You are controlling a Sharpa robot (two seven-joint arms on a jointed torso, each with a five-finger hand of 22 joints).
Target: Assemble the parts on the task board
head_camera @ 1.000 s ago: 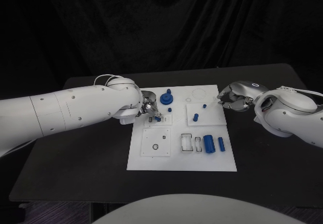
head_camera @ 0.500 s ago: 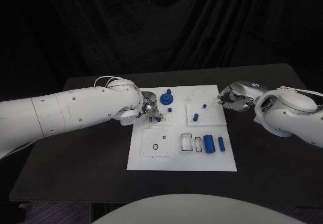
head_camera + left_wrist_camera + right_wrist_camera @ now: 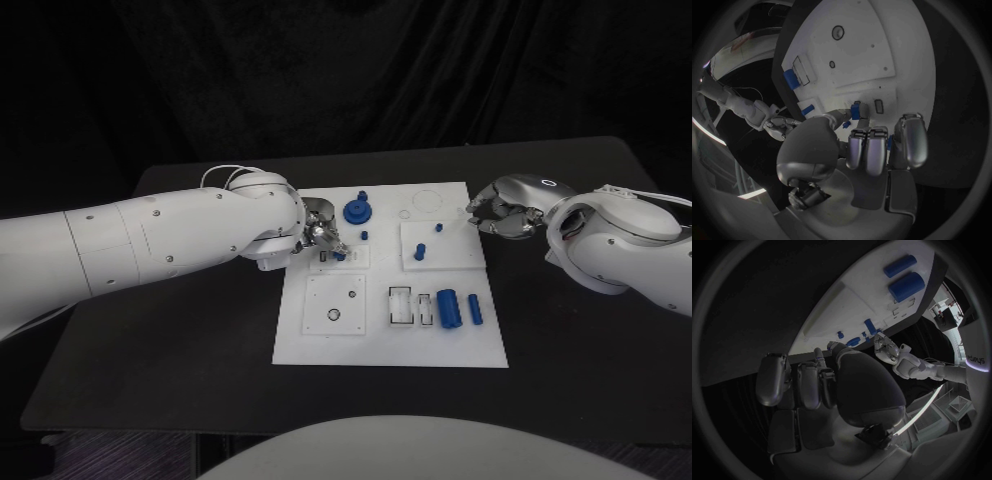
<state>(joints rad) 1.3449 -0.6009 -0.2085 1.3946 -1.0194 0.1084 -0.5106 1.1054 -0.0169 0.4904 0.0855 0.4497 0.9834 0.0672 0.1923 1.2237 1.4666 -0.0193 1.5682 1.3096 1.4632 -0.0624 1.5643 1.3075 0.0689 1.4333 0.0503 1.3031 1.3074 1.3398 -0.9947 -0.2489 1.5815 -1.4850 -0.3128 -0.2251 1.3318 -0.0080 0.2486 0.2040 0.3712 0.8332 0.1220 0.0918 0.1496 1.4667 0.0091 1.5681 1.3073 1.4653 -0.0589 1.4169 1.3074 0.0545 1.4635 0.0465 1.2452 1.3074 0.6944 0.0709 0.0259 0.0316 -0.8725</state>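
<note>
Here the left hand point(image 3: 317, 238) sits over the upper-left of the task board point(image 3: 389, 352), its fingers curled around a small blue part point(image 3: 855, 110) that stands at a raised white panel beside a slot. From the left wrist view the part looks pinched between thumb and fingers, though the contact is partly hidden. The right hand point(image 3: 500, 217) hovers at the board's right edge, off the plate, fingers curled in on nothing visible.

Judged step: seating the small part in its panel. To do it well, the part should be kept upright and square to its recess, pressed straight down, and released only once it sits flush; the fingers should clear the neighbouring round blue knob point(image 3: 356, 211) without nudging it.

Count, head view: one board on the black bench point(image 3: 173, 380); two hands. Besides the pinched part, blue parts visible are one round knob, two tiny pegs, one just above it and one below it, two pegs point(image 3: 420, 251) on the upper-right panel, and two cylinders point(image 3: 447, 305) lying lower right, one thick and one thin point(image 3: 475, 309). Smaller pieces may be hidden under the left hand.
</note>
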